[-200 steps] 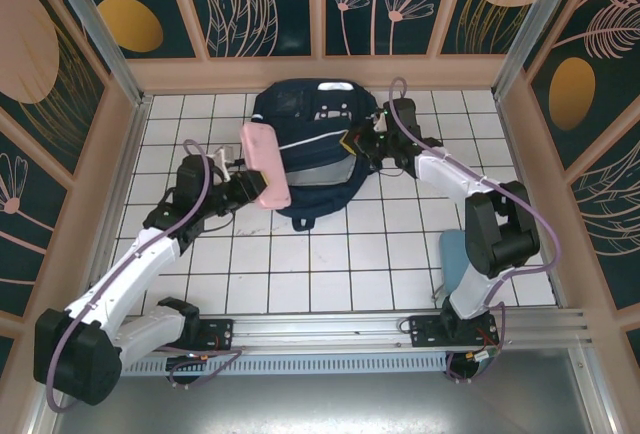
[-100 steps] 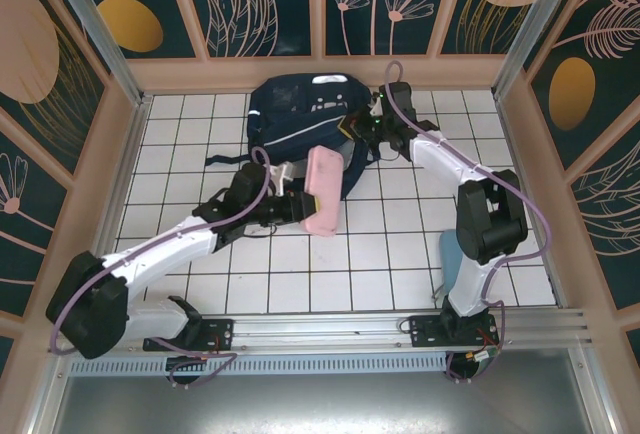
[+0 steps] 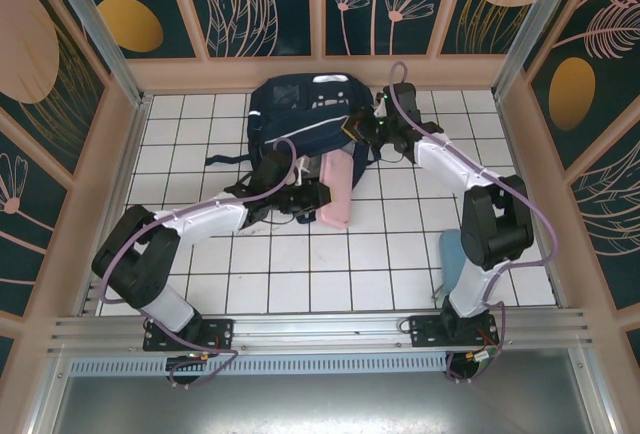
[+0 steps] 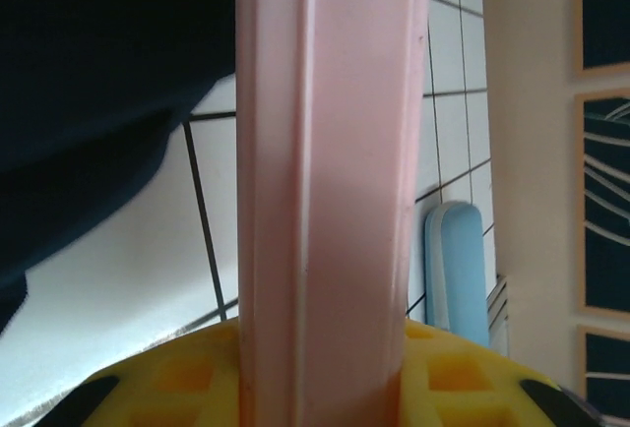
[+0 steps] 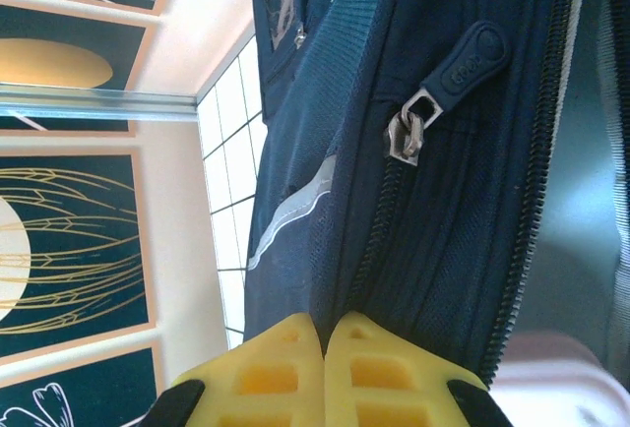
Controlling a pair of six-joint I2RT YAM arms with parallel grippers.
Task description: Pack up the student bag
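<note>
student bag dark navy, white reflective stripe, metal zip pull; lies far middle of the tiled worktop, by the back wall; right hand closed, pinching the bag's zip edge; left hand grips pink case, far end at the bag's opening; bare tiles near and left; light blue case by right wall; pull-tab lettering unreadable

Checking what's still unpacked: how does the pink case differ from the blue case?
The pink case is clamped in the left gripper, beside the student bag; the blue case lies free on the tiles by the right arm's base. One is pale pink, the other light blue. Both are smooth, rounded oblong cases.
</note>
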